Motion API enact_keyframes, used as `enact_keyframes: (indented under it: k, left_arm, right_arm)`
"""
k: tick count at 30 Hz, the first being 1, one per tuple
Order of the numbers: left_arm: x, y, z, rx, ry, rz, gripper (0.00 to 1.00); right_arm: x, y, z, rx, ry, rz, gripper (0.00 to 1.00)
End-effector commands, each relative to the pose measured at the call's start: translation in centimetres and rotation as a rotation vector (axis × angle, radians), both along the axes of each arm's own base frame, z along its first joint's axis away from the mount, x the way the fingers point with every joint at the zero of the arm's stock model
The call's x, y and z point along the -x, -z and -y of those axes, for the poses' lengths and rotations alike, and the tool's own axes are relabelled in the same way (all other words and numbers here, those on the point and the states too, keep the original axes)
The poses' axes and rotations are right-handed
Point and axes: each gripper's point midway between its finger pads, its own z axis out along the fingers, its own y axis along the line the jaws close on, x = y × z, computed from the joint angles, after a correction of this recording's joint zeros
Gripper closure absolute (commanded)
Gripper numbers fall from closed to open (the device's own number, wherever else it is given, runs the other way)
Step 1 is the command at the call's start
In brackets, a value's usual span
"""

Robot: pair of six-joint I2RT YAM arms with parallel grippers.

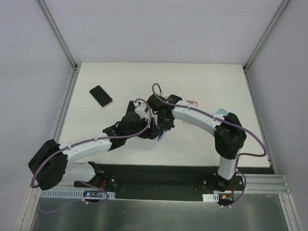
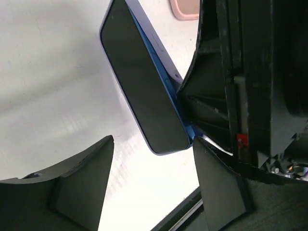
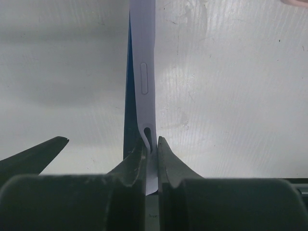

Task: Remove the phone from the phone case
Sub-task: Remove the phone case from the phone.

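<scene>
The phone (image 2: pixel 139 82), dark screen showing, sits in a pale lilac phone case (image 2: pixel 166 77) and is held on edge above the table. My right gripper (image 3: pixel 151 142) is shut on the case's pale side wall (image 3: pixel 144 72), with the phone's dark edge (image 3: pixel 129 120) just left of it. My left gripper (image 2: pixel 153 144) is open, and its fingers (image 2: pixel 86 178) stand either side of the phone's lower corner without clamping it. In the top view both grippers meet at mid-table, left gripper (image 1: pixel 155 131) beside right gripper (image 1: pixel 165 125), and hide most of the phone.
A second black phone (image 1: pixel 100 96) lies flat at the back left. A pink object (image 1: pixel 192 102) lies behind the right arm, the same pink object (image 2: pixel 185 9) showing past the phone. A pale blue item (image 1: pixel 221 111) peeks out by the right elbow.
</scene>
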Motion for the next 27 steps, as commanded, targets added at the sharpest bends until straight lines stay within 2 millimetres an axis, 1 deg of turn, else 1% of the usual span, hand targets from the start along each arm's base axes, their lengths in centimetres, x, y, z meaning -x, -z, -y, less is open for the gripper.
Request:
enact_keyframes:
  k: [1,2,4,8,10,11,12,14,15,16,17,20,24,27]
  left_arm:
    - [-0.4,-1.2,0.2,0.015,-0.002,0.157,0.33]
    - [-0.3,-0.6,-0.1,0.0,-0.015,0.172,0.34]
    - [-0.5,-1.2,0.0,0.023,-0.027,0.209,0.34]
    - [-0.6,-1.5,0.4,0.029,-0.025,0.218,0.34]
    - [-0.8,-0.9,0.4,0.011,-0.029,0.212,0.35]
    - [-1.0,-1.1,0.5,0.011,-0.032,0.214,0.35]
    - [-1.2,-0.7,0.5,-0.005,-0.043,0.21,0.37]
    - [-1.6,-0.6,0.5,-0.014,-0.065,0.206,0.4]
    - [-1.7,0.1,0.6,-0.031,-0.07,0.196,0.41]
    - [-1.9,0.2,0.6,-0.037,-0.073,0.194,0.42]
    - [-1.9,0.1,0.9,-0.037,-0.068,0.195,0.42]
    - [-1.8,0.5,1.2,-0.067,-0.064,0.203,0.42]
    - [-2.0,0.6,0.8,-0.114,-0.107,0.236,0.44]
    - [-2.6,0.8,-0.2,-0.18,-0.179,0.265,0.45]
  right_arm:
    - [-0.3,-0.6,-1.2,-0.045,0.02,-0.006,0.99]
    - [-0.2,-0.5,-1.2,-0.045,0.022,-0.011,0.99]
    - [-0.1,-0.3,-1.5,-0.051,0.022,-0.02,0.99]
    - [0.0,-0.1,-1.7,-0.057,0.024,-0.037,0.99]
    - [0.1,0.0,-1.8,-0.061,0.024,-0.044,0.99]
    - [0.2,0.0,-1.8,-0.061,0.026,-0.046,0.99]
    - [0.1,0.0,-1.8,-0.06,0.026,-0.045,0.99]
    - [0.2,-0.1,-1.8,-0.063,0.027,-0.046,0.99]
    - [0.2,-0.1,-1.8,-0.061,0.026,-0.045,0.99]
    - [0.3,-0.1,-1.7,-0.06,0.029,-0.046,0.99]
    - [0.2,-0.2,-1.7,-0.062,0.029,-0.044,0.99]
    - [0.4,-0.2,-1.4,-0.05,0.035,-0.047,0.99]
    - [0.4,-0.3,-1.3,-0.05,0.036,-0.053,0.99]
    - [0.6,-0.6,-1.5,-0.06,0.029,-0.054,0.99]
